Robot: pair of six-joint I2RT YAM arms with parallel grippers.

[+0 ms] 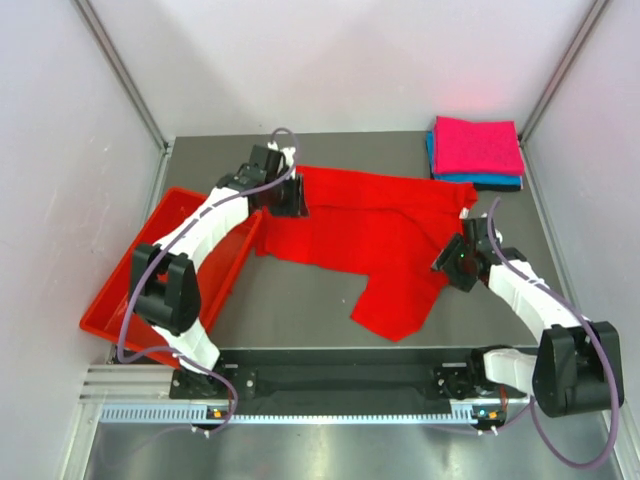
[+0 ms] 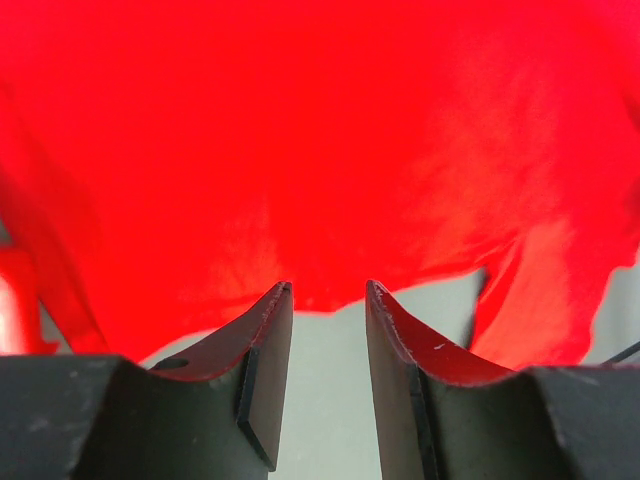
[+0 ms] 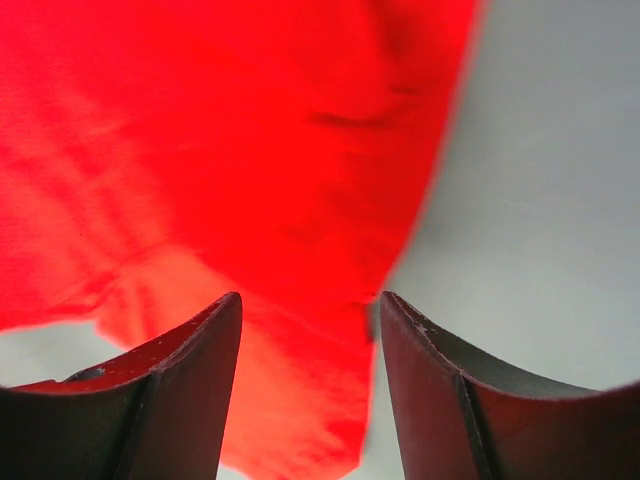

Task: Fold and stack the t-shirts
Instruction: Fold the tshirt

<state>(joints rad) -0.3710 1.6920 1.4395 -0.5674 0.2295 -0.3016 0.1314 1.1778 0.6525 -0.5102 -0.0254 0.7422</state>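
Note:
A bright red t-shirt lies spread and rumpled across the middle of the table, one part trailing toward the near edge. My left gripper hovers at its back left edge. In the left wrist view the jaws stand open over bare table, with the red cloth just beyond the tips. My right gripper is at the shirt's right side. It is open, and the red cloth's edge lies below, between its fingers. A folded magenta-pink t-shirt rests on a folded teal-blue one at the back right.
A rigid red plastic tray sits tilted at the left side, partly under the left arm. Grey walls enclose the table on both sides. The grey table surface shows in front of the shirt.

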